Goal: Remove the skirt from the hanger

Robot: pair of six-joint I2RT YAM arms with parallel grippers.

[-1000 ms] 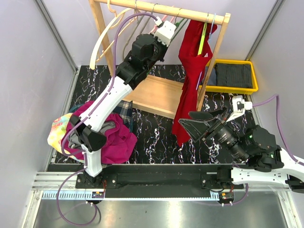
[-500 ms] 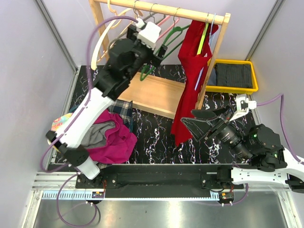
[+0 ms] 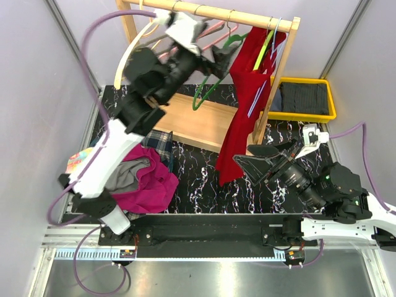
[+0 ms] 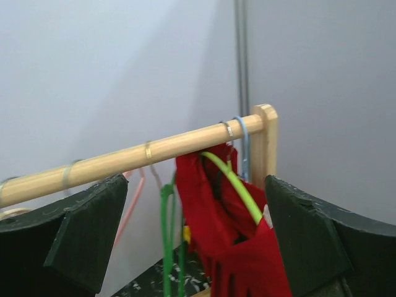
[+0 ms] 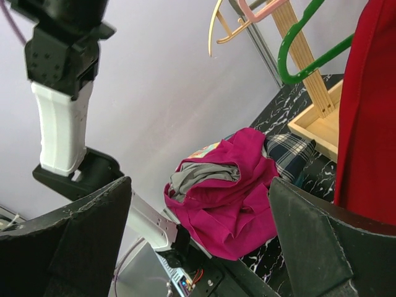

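Up top, skirt [image 4: 242,260] just beside rack post [image 4: 266,148]

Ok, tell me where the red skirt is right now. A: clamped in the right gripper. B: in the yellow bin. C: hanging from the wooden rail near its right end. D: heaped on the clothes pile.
C: the red skirt hangs from the wooden rail beside its right post, and the right gripper stands open near the hem, not closed on it.

Red skirt [image 5: 371,111] — cropped at the right wrist view's edge.
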